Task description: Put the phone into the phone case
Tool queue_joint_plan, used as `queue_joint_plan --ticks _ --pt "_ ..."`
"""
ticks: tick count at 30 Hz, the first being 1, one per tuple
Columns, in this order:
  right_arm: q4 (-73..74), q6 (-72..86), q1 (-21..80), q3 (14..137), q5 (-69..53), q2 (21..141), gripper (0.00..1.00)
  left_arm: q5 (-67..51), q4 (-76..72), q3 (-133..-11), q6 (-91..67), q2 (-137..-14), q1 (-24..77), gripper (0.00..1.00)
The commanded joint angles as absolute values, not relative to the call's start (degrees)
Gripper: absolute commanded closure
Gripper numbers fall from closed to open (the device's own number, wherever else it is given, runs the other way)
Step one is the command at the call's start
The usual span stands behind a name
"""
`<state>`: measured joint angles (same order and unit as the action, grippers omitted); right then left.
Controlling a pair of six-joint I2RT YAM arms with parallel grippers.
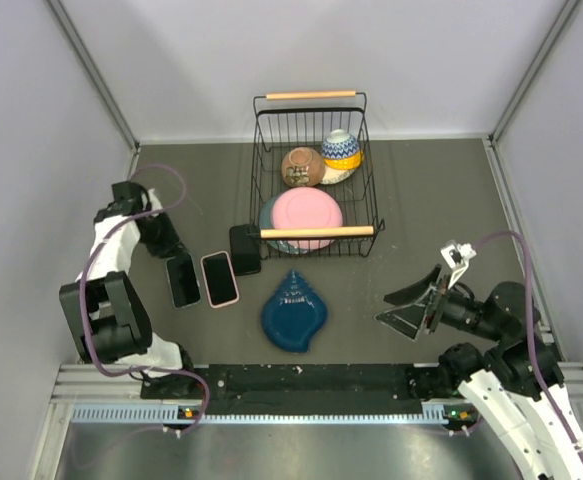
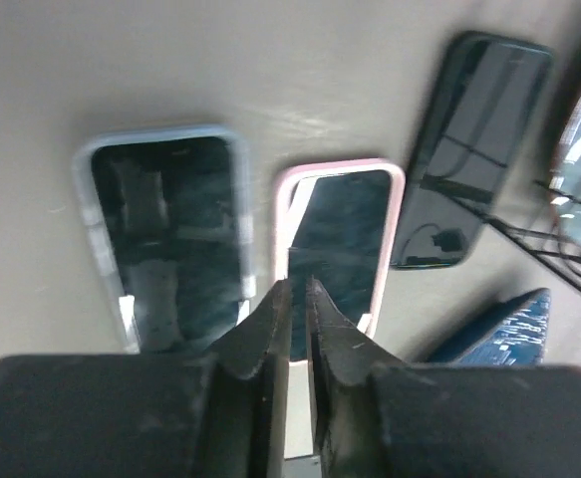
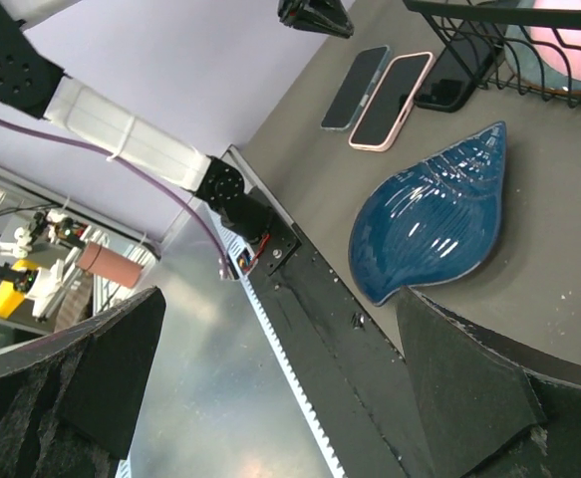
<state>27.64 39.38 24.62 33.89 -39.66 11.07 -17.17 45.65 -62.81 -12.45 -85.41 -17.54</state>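
left gripper (image 2: 298, 291) hovers by the far end of the pale-rimmed slab, fingers nearly together, a thin gap, nothing pinched. the bare dark phone (image 2: 474, 149) lies just beside the pink-rimmed case, by the wire basket (image 1: 311, 96) — right gripper (image 1: 383, 308) spread wide, empty.

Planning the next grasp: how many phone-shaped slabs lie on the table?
3: a pale-rimmed one leftmost, a pink-rimmed one beside it, a dark one by the wire basket's near-left corner. None seems hidden.
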Motion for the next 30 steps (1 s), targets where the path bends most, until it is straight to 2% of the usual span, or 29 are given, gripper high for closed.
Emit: queue_joint_plan --ticks 1,2,6,11,13,23,30 --pt "27.69 37.27 25.14 36.3 -37.27 13.01 0.01 -21.62 37.37 -63.02 -16.6 -84.2 -7.94 0.96" --pt "28.03 37.27 25.14 36.47 -37.09 13.18 0.01 -22.23 35.44 -61.63 -18.87 -84.29 -6.08 1.0" --pt "28.65 37.18 25.14 36.91 -35.69 14.41 0.01 -16.54 27.18 -61.26 -23.98 -87.44 1.39 1.0" --pt "29.09 38.23 25.05 37.0 -34.02 14.68 0.01 2.58 25.22 -64.94 -30.31 -93.07 3.86 1.0" --pt "29.44 38.93 25.14 36.91 -33.31 14.76 0.01 4.91 25.14 -66.09 -31.46 -95.27 5.61 1.0" --pt "29.62 39.82 25.14 36.91 -30.67 14.85 0.01 1.23 21.62 -67.15 -33.93 -98.43 10.89 1.0" --pt "29.97 39.38 25.14 37.09 -31.2 14.68 0.01 3.87 21.53 -66.88 -34.28 -99.14 16.6 1.0"
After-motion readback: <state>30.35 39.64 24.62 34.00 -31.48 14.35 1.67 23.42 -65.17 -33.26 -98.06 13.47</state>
